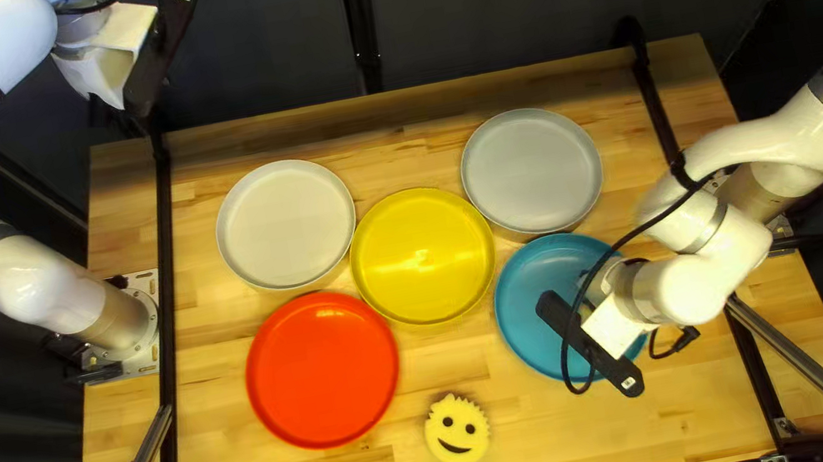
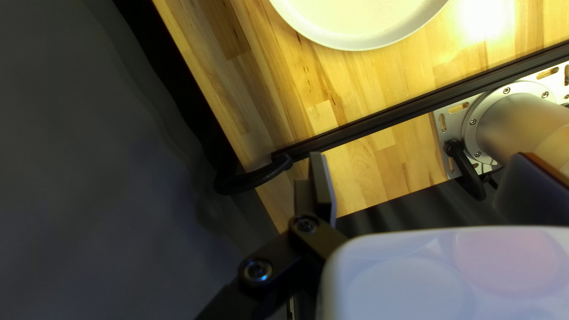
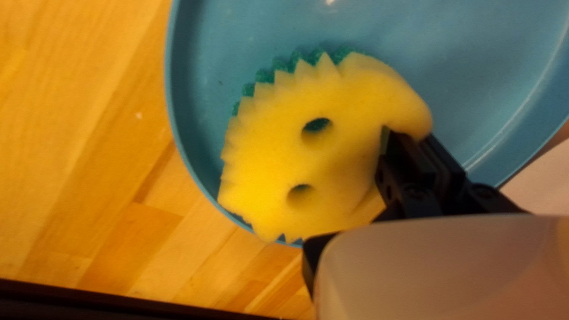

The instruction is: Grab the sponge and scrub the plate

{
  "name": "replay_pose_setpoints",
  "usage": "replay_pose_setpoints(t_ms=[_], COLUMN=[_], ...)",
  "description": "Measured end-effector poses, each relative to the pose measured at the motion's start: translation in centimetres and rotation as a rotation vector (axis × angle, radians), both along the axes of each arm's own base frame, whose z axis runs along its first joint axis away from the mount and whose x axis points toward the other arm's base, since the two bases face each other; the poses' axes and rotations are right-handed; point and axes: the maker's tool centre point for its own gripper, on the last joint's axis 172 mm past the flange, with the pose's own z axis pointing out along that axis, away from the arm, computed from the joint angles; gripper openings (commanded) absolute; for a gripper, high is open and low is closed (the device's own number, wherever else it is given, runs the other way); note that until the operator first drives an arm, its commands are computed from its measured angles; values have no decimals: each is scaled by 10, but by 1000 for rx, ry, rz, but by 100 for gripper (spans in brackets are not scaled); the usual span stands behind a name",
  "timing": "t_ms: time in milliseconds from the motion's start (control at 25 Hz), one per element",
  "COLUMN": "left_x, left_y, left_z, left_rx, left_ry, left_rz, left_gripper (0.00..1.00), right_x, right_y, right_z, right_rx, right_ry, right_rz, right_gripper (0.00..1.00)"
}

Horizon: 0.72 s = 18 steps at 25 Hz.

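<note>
Gripping the sponge (image 3: 344, 154) near one edge, the right gripper (image 3: 409, 135) has one of its fingers in the mouth slot and the other outside, with a strip of yellow foam squeezed between them. The sponge is at the blue plate (image 3: 462, 59), face outward and green layer toward the plate, partly overlapping the rim. Whether it actually presses on the surface I cannot tell.

So the pick-up half looks done — what is left, as far as I can judge, is the scrubbing, either just about to start or under way. Nothing visible proves a stroke has been made; a few specks show inside the plate. The next move probably calls for the green side flat on the plate, then strokes across its middle and round the rim. Held by such a narrow strip, the sponge could pivot or fold, and a push near the rim might slide the plate.

A second smiley sponge (image 1: 459, 437) lies on the bench (image 1: 542, 456), in front of the yellow plate (image 1: 423, 257) and to the right of the red plate (image 1: 322, 371). The left gripper (image 2: 421, 157) is idle past the bench's far left corner — fingers spread, nothing between them.
</note>
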Motion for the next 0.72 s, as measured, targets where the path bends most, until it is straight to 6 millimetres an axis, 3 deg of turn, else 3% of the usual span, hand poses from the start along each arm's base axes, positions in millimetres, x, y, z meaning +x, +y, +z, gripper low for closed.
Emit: replay_pose_setpoints(t_ms=[160,360,520,720], left_x=[0,0,0,0], left_y=[0,0,0,0], left_z=[0,0,0,0], left_rx=[0,0,0,0], left_ry=[0,0,0,0], left_rz=[0,0,0,0], left_gripper=[100,100,100,100], right_x=[10,20,19,6], right_y=[-27,-46,-49,-31], right_z=[1,8,11,14], right_rx=[7,9,12,16], right_ry=[-3,-14,-22,-25], right_rz=[-10,-17,-20,-13], right_gripper=[0,0,0,0])
